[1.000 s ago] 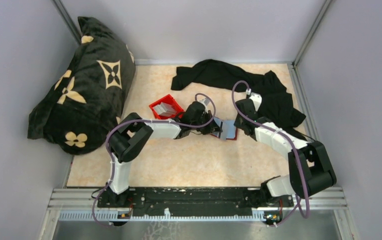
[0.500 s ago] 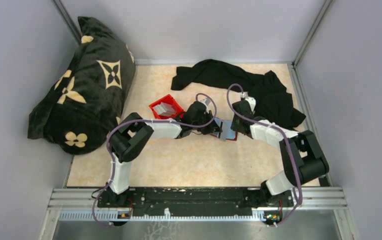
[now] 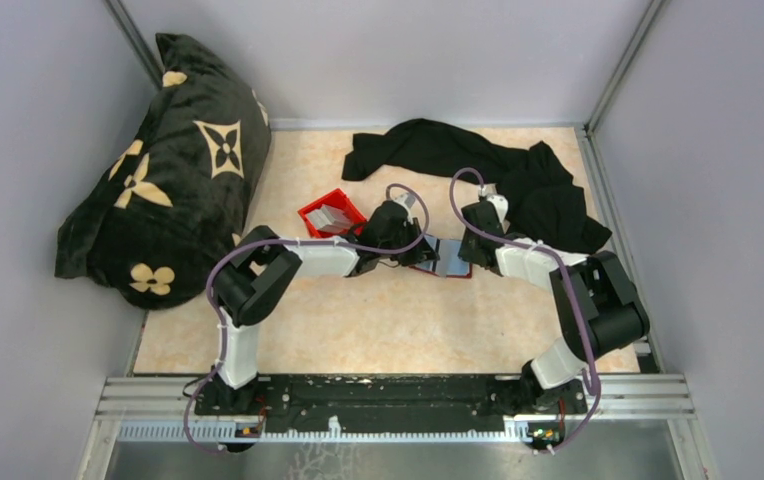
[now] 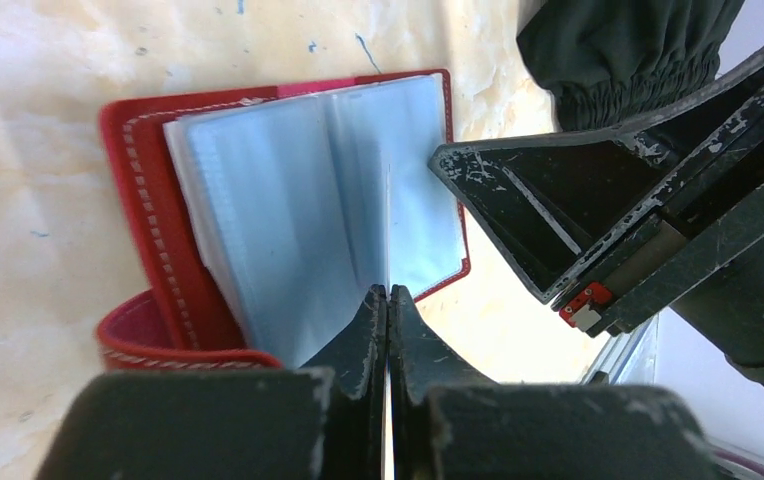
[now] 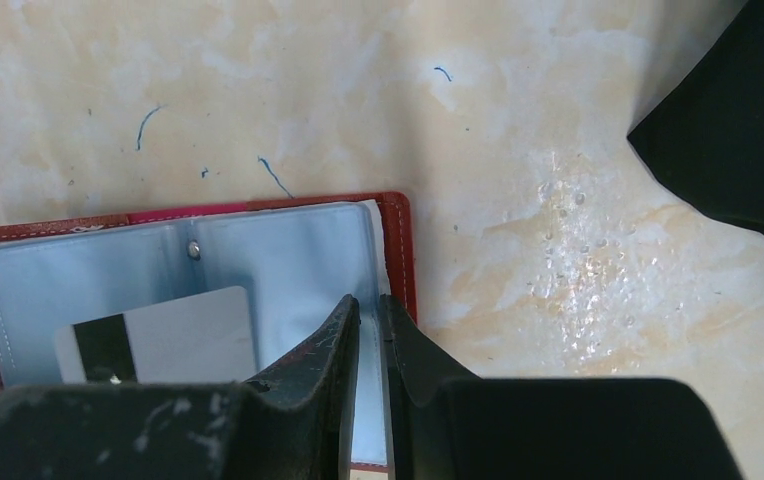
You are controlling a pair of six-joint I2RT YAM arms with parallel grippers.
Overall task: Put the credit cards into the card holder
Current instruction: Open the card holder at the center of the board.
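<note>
Red leather card holder (image 4: 130,190)'s open: my left gripper (image 4: 388,293) pinches a clear sleeve (image 4: 298,200); right gripper (image 5: 368,302), nearly closed, just lowered to the pockets.

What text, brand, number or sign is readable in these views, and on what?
None readable.
The card shows only a black stripe, no legible print.
The card holder bears no lettering.
The pillow carries flower motifs, not words.
The rail's scale marks are too small to read.
</note>
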